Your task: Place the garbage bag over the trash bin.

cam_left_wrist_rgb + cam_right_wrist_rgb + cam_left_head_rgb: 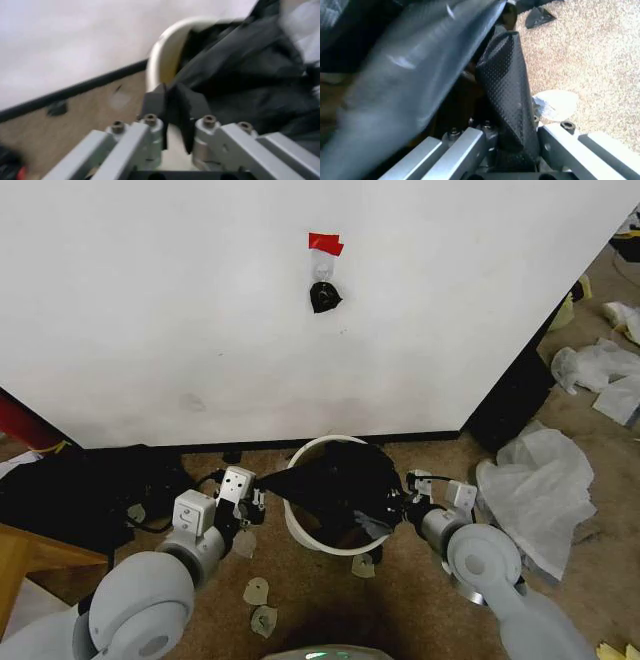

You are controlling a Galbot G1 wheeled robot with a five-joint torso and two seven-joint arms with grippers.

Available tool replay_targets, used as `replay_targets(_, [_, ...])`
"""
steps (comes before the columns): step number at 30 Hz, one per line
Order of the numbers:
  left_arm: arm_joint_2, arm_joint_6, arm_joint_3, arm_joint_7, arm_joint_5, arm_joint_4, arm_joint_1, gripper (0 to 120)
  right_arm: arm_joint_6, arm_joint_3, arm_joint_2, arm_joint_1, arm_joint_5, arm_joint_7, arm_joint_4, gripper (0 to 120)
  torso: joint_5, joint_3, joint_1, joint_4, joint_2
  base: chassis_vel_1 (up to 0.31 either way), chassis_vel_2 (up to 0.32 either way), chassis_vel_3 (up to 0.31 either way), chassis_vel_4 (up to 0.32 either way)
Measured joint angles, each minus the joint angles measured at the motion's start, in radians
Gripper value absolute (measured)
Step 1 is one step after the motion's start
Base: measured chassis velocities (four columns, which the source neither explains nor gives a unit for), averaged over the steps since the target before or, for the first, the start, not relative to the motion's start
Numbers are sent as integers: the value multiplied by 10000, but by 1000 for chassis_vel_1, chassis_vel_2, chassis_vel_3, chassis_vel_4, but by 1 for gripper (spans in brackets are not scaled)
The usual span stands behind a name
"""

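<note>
Round white plastic trash bin (300,535): upright on brown carpet, by the wall. Thin black plastic garbage bag (335,480): stretched across its mouth (rim partly exposed).

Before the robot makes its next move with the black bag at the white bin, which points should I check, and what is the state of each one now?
1. Left gripper holds the garbage bag: not ok, its fingers are opening and letting go of a corner of the film beside the rim.
2. Right gripper holds the opposite side: ok, the bag film is pinched between its fingers.
3. Bag is spread above the trash bin: ok, it is stretched between both grippers.
4. Bag edge is pulled over the rim: not ok, the white rim is bare at the far and near sides.
5. Bag mouth is open: cannot tell.
6. Bin stands upright: ok.
</note>
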Motion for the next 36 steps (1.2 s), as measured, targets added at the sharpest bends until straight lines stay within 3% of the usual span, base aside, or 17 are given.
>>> replay_targets(6, [319, -358, -4, 697, 168, -50, -322, 38, 10, 218, 8, -172, 31, -12, -12, 0, 1, 1, 0, -2, 0, 0, 0, 0, 0])
replay_targets(10, [649, -1014, -11, 1448, 586, -50, -444, 51, 10, 306, 68, -197, 139, -7, -89, 0, 0, 1, 1, -2, 0, 0, 0, 0, 0])
replay_targets(13, [1073, -1975, 277, 2666, 1791, -50, -723, 63, -3, 322, 122, -175, 273, 42, -120, 0, 3, 1, 0, 3, 0, 0, 0, 0, 0])
replay_targets(16, [1324, -2485, 1257, 4067, 4525, 270, -1780, 76, -21, 281, 124, -154, 325, 86, -114, 0, 3, 1, 0, 2, 0, 0, 0, 0, 0])
replay_targets(18, [1335, -2593, 1544, 4328, 5172, 455, -2124, 78, -26, 280, 124, -157, 333, 96, -110, 0, 3, 1, 0, 1, 0, 0, 0, 0, 0])
replay_targets(21, [1295, -3219, 3362, 5134, 7482, 1469, -3941, 93, -41, 311, 121, -259, 341, 133, -61, 0, 0, 2, 1, 0, 0, 0, 0, 0, 0])
replay_targets(22, [1295, -3219, 3362, 5134, 7482, 1469, -3941, 93, -41, 311, 121, -259, 341, 133, -61, 0, 0, 2, 1, 0, 0, 0, 0, 0, 0])
replay_targets(26, [949, -3892, 5492, 5722, 9098, 2481, -6043, 100, -46, 356, 163, -373, 342, 157, -13, 0, 2, 2, 2, -5, 0, 0, 0, 0, 0])
replay_targets(28, [874, -4208, 6000, 5950, 9755, 2835, -6599, 100, -47, 401, 200, -384, 343, 170, -6, 0, 3, 2, 2, -3, -1, 0, 0, 0, 0])
replay_targets(36, [685, -4544, 6690, 6219, 10689, 3319, -7195, 99, -46, 539, 223, -506, 342, 178, 16, 0, 1, 2, 2, 1, 0, 0, 0, 0, 0])
